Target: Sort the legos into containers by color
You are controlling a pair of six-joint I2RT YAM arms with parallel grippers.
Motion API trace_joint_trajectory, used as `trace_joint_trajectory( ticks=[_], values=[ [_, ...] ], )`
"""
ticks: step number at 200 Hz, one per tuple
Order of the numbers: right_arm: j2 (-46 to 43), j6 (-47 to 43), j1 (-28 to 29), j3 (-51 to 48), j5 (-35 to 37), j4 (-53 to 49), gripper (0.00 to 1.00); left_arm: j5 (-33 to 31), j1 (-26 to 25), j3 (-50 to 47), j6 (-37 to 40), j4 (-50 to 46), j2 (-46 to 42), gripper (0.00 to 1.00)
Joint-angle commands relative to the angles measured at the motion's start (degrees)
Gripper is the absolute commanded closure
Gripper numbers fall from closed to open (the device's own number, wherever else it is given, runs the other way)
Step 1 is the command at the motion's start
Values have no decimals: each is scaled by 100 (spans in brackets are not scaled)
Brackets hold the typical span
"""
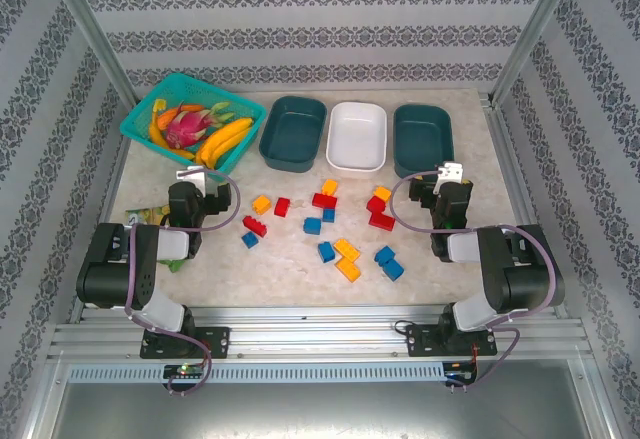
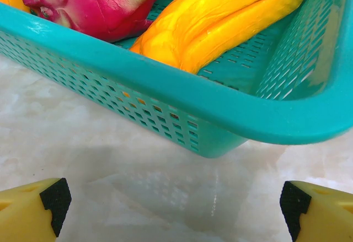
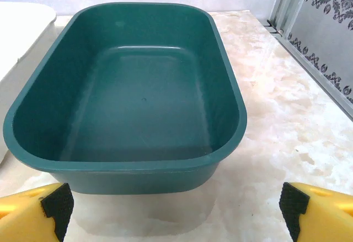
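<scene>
Several red, blue and yellow legos lie scattered mid-table, among them a red one (image 1: pixel 254 225), a blue one (image 1: pixel 312 226) and a yellow one (image 1: pixel 349 269). Behind them stand a dark teal tub (image 1: pixel 293 134), a white tub (image 1: pixel 357 136) and a second dark teal tub (image 1: pixel 422 139), all with nothing in them. My left gripper (image 1: pixel 197 174) (image 2: pixel 174 209) is open over bare table, just short of the fruit basket. My right gripper (image 1: pixel 450 172) (image 3: pixel 174 209) is open in front of the right teal tub (image 3: pixel 234 96), whose near wall faces it. The white tub's edge (image 3: pixel 22 27) shows at left.
A bright teal latticed basket (image 1: pixel 190 124) (image 2: pixel 165 87) at the back left holds bananas (image 2: pixel 220 21) and a dragon fruit (image 2: pixel 94 2). A snack packet (image 1: pixel 145 217) lies by the left arm. Metal frame posts and patterned walls close in the table.
</scene>
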Motion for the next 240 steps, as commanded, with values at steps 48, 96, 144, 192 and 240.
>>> trace_joint_trajectory(
  ticks=[48,96,144,192,240],
  values=[
    [-57,-35,-11,82,-147,75,2,-30,-69,32,87,247,33,0],
    [-57,-39,-12,91,-154,65,2,-30,-69,30,92,238,33,0],
    [-483,-138,134,81,146,-247,2,-237,-151,473,37,-1354,-786,0],
    [-1653,-152,433,82,990,-1132,2,-1102,-486,175,-132,-2559,-2379,0],
    [-3081,-296,1127,789,1791,-2901,2,-1422,-818,190,-246,-3811,-4037,0]
  ],
)
